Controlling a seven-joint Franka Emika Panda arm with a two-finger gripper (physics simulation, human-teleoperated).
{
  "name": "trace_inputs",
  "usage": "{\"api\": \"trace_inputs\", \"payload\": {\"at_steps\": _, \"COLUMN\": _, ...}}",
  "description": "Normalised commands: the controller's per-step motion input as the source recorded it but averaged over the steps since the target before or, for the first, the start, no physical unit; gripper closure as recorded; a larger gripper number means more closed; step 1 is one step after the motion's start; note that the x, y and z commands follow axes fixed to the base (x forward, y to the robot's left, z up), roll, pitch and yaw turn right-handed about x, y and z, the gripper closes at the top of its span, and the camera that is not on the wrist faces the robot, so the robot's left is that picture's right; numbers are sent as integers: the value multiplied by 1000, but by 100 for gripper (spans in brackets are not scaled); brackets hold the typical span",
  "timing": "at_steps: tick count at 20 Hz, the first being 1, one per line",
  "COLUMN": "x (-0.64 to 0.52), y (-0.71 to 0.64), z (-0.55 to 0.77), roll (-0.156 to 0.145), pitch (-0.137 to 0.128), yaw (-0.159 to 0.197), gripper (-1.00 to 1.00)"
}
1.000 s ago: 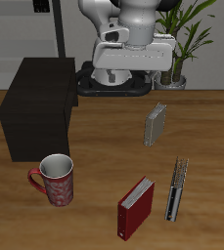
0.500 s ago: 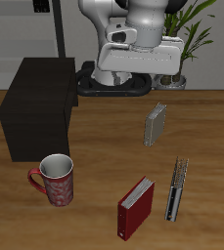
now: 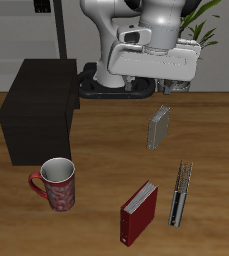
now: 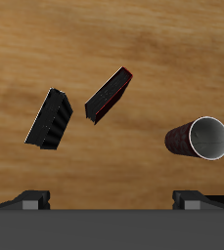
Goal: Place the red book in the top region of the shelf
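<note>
Exterior camera: high, fronting the brown wooden table (image 3: 96, 150), angled down, taking in only the lower part of the arm and the gripper. Wrist camera: on the gripper, high above the table, looking straight down, turned half a turn. Shared: thick dark-red hardcover book (image 3: 138, 211) (image 4: 109, 95), thin black book (image 3: 180, 194) (image 4: 49, 119), red patterned mug (image 3: 56, 184) (image 4: 199, 138).

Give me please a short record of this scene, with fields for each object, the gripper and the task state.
red book: upright on the table, near the front edge
shelf: top bare
mug: in front of the shelf
black book: upright beside the red book
grey book: upright, farther back
gripper: holds nothing; open
task state: red book not yet grasped
</note>
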Motion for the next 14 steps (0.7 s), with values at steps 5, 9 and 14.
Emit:
{"api": "trace_inputs", "payload": {"at_steps": 5, "x": 287, "y": 14, "z": 33, "roll": -4, "pitch": 1, "yaw": -56, "gripper": -100}}
{"api": "trace_inputs", "payload": {"at_steps": 9, "x": 350, "y": 27, "z": -29, "roll": 5, "pitch": -7, "yaw": -30, "gripper": -100}}
{"api": "trace_inputs", "payload": {"at_steps": 14, "x": 384, "y": -8, "z": -104, "roll": 7, "pitch": 24, "yaw": -22, "gripper": -100}}
